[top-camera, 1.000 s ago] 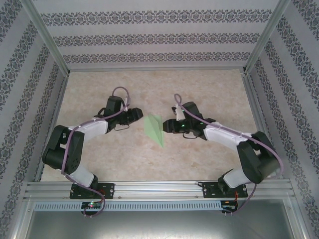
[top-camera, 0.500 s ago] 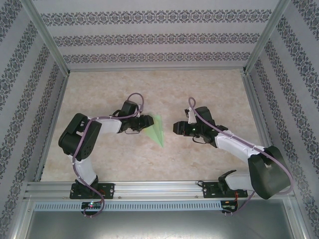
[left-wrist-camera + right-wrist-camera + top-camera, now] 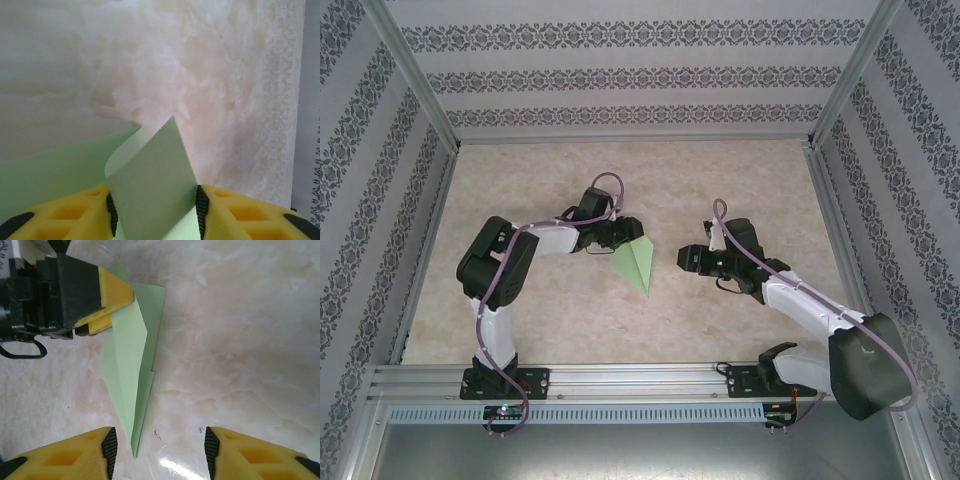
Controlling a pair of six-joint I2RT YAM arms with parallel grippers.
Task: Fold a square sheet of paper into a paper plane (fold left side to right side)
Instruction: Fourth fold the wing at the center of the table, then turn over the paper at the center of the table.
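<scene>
The pale mint-green paper plane (image 3: 634,264) lies mid-table as a narrow folded dart with its tip toward the near edge. My left gripper (image 3: 630,233) is at its far left corner, open, and a lifted flap (image 3: 150,182) curls upright between the fingers, spanning the gap between the pads. In the right wrist view the dart (image 3: 131,365) has a flap lifted, between the left gripper's yellow fingers. My right gripper (image 3: 685,258) stands open to the right of the paper, holding nothing, its fingertips (image 3: 109,447) raised clear of the paper.
The marble-patterned tabletop (image 3: 740,180) is bordered by patterned walls and an aluminium frame (image 3: 640,378) along the near edge. Cables loop off both wrists.
My left arm reached right onto the paper and raised its left flap. My right arm drew back to the right, off the paper.
</scene>
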